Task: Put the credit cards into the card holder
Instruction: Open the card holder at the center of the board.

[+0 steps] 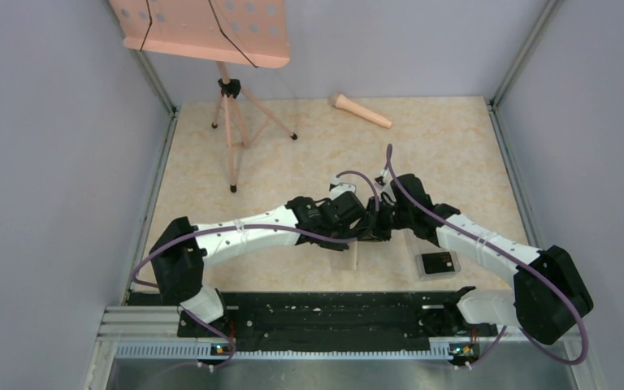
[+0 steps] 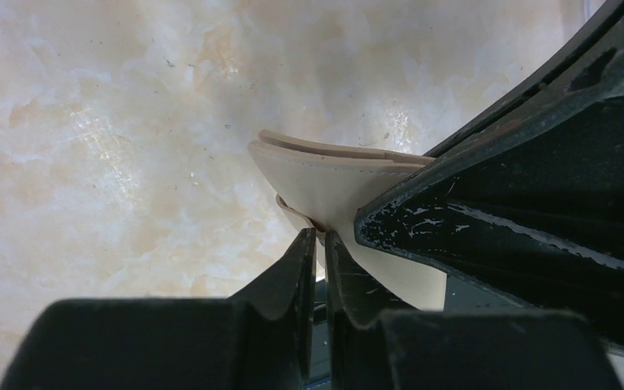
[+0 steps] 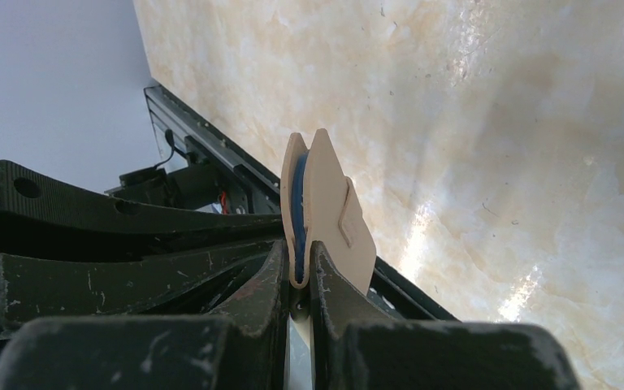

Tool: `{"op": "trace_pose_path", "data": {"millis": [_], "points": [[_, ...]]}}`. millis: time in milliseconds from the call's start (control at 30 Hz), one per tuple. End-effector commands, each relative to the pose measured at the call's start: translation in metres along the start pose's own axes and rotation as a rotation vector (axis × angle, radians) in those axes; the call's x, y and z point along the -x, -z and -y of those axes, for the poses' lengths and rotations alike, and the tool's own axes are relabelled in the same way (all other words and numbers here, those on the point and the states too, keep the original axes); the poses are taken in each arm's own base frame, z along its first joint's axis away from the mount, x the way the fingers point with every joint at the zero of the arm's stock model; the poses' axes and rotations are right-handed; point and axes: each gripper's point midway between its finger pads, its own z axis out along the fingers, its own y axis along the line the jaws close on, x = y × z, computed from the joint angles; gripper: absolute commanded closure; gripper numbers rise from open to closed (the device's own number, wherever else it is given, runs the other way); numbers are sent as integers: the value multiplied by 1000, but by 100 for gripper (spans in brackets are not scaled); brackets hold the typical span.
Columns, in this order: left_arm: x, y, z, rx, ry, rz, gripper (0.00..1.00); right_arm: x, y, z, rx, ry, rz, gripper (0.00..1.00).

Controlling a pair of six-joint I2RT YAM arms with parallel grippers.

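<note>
The card holder [image 3: 333, 203] is beige outside with a blue lining, seen edge-on. Both grippers hold it above the table. My right gripper [image 3: 296, 248] is shut on its lower edge. My left gripper [image 2: 321, 236] is shut on a beige flap of the card holder [image 2: 333, 183], and the right gripper's fingers [image 2: 520, 211] press in from the right. In the top view the two grippers meet at mid-table, left gripper [image 1: 361, 227] and right gripper [image 1: 386, 221], and they hide most of the holder. A dark card [image 1: 439, 262] lies in a small clear tray to the right.
The lower part of the card holder shows just in front of the grippers. A pink music stand [image 1: 203, 28] on a tripod [image 1: 231, 122] stands at the back left. A pink cone-shaped object [image 1: 361, 111] lies at the back. A black rail [image 1: 325, 313] runs along the near edge.
</note>
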Motion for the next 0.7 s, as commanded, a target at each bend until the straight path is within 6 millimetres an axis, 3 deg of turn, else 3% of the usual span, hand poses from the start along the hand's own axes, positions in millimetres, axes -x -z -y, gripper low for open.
{"op": "trace_pose_path", "data": {"millis": [0,400,567,667], "points": [[-14,-7,-22,97,-27,-42,88,12,13,-52,143,81,23,100],[-46,-21,-61,262,-35,-127,94,12,16,-54,138,85,27,100],[-43,-13,-67,275,-14,-101,94,12,16,-53,133,85,27,100],[-35,-2,-64,236,19,-67,87,12,15,-52,134,89,24,100]]}}
